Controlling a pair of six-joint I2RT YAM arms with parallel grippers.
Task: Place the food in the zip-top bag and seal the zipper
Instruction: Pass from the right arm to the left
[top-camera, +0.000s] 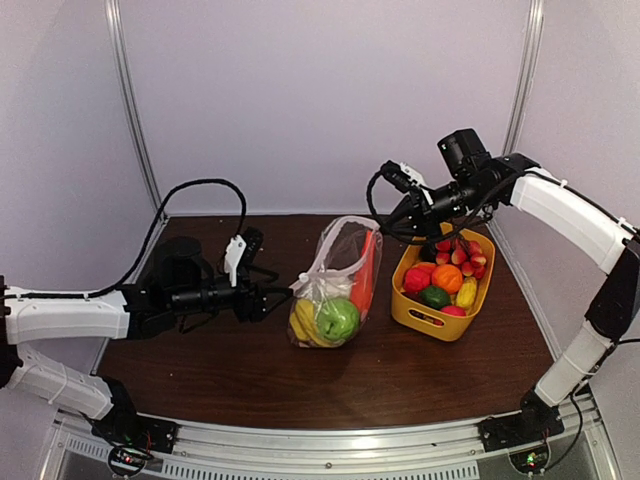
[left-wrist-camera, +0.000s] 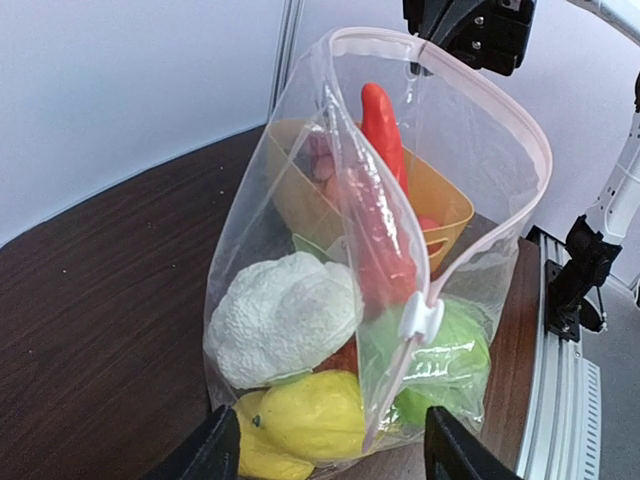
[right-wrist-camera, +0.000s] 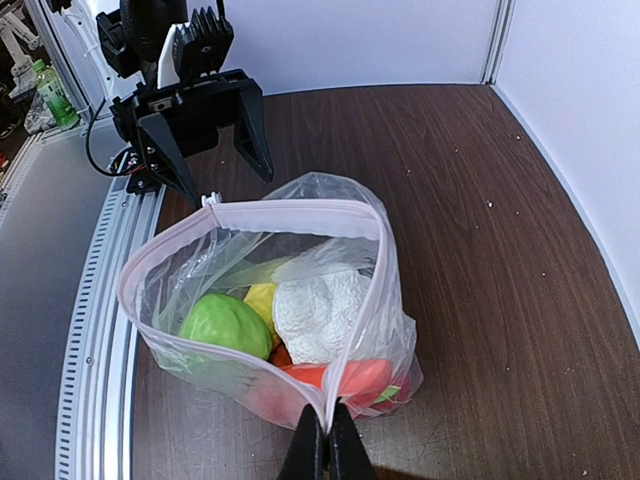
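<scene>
The clear zip-top bag stands upright mid-table with its mouth open. Inside it are a white cauliflower, a yellow lemon, a green ball and a long red-orange piece. The pale zipper strip rims the mouth, and a white slider sits on it low at the near end. My right gripper is shut on the zipper edge at the bag's top corner and holds it up. My left gripper is open, its fingers at the slider end of the bag's zipper.
A yellow basket with several more toy fruits stands right of the bag, touching or nearly so. White walls enclose the table's back and sides. The metal rail runs along the near edge.
</scene>
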